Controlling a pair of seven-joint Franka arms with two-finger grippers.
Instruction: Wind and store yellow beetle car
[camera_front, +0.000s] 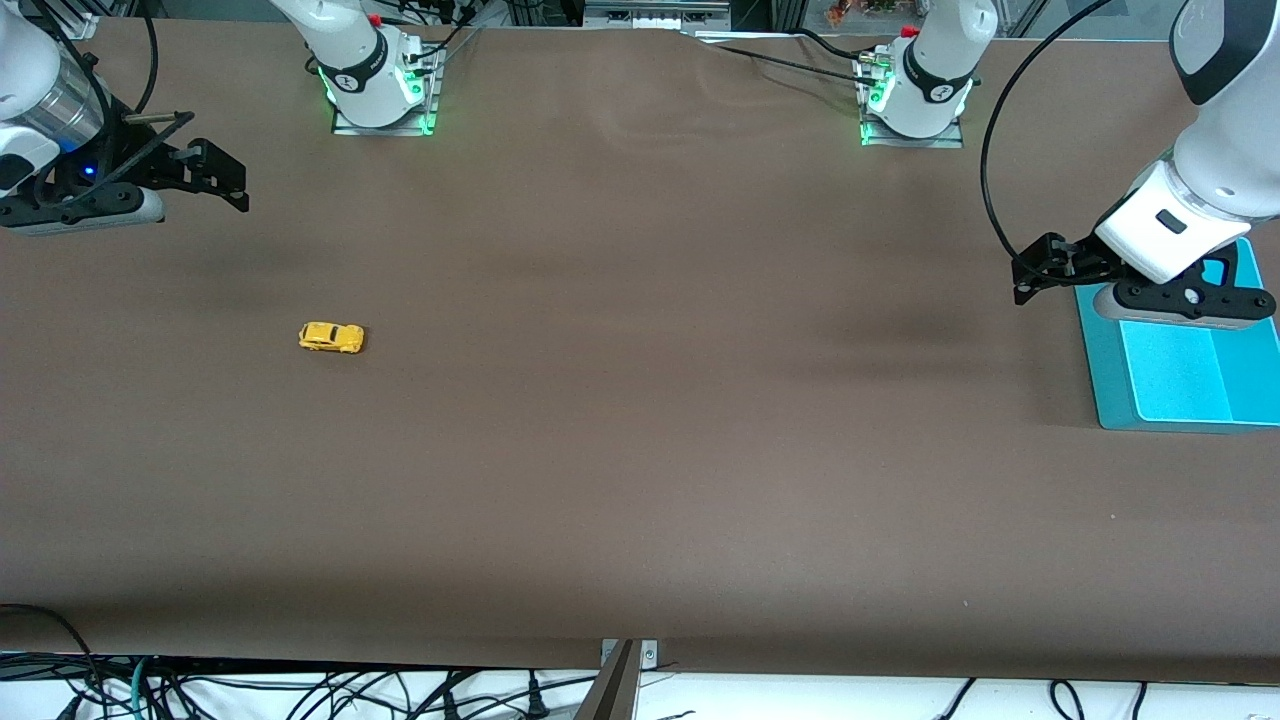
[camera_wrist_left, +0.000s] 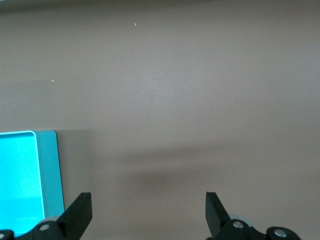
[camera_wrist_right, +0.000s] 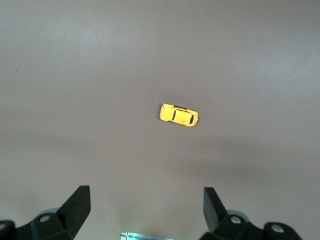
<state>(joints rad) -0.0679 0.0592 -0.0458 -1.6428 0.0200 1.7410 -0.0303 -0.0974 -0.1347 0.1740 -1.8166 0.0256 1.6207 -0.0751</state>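
Note:
The yellow beetle car (camera_front: 331, 337) stands on its wheels on the brown table, toward the right arm's end. In the right wrist view the car (camera_wrist_right: 179, 115) lies on bare table well ahead of my right gripper (camera_wrist_right: 146, 195), whose fingers are spread wide with nothing between them. From the front, the right gripper (camera_front: 232, 182) hangs in the air over the table's edge region at that end, apart from the car. My left gripper (camera_front: 1026, 276) hovers open and empty beside a teal tray (camera_front: 1100, 380) at the left arm's end; its own view shows the gripper (camera_wrist_left: 148, 200) over bare table.
The teal tray (camera_wrist_left: 49, 170) has a lighter turquoise floor and a raised rim, and it shows nothing inside. Two arm bases (camera_front: 380, 85) (camera_front: 912, 100) stand along the table's edge farthest from the front camera. Cables hang below the nearest edge.

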